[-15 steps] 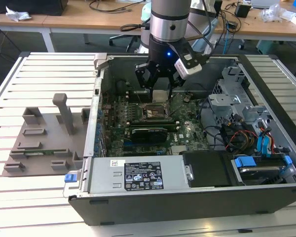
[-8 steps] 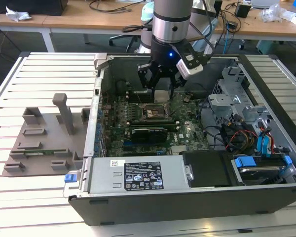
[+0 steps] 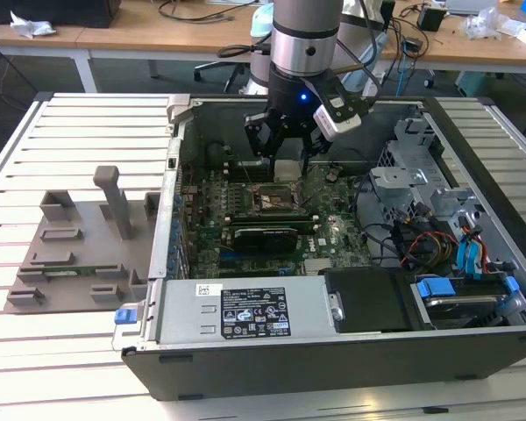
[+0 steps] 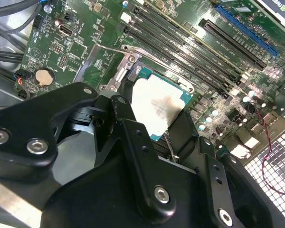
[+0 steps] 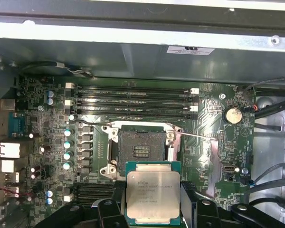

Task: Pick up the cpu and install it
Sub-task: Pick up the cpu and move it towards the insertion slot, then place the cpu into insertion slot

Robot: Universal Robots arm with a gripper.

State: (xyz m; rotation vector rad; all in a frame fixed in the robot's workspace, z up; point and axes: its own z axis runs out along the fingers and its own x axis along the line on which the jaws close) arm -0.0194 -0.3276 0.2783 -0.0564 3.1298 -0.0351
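My gripper [image 3: 286, 156] hangs inside the open computer case [image 3: 333, 351], shut on the cpu [image 3: 287, 169], a small square chip with a silvery top plate. The chip is held a little above the motherboard, just behind the open dark socket [image 3: 274, 200] in the exterior view. In the first wrist view the cpu [image 5: 153, 192] sits level between the black fingers [image 5: 108, 209], with the bare socket [image 5: 141, 149] directly beyond it. The second wrist view has the cpu [image 4: 156, 107] gripped by its two sides between the fingers [image 4: 128, 128], with the socket's metal frame [image 4: 128, 64] beside it.
Memory slots [image 5: 133, 97] run behind the socket. A long black expansion card [image 3: 263, 235] lies in front of it. The power supply [image 3: 245, 311] and a drive cage with blue cables [image 3: 460, 254] fill the case's front and right. A grey fixture plate [image 3: 79, 250] stands outside, on the exterior view's left.
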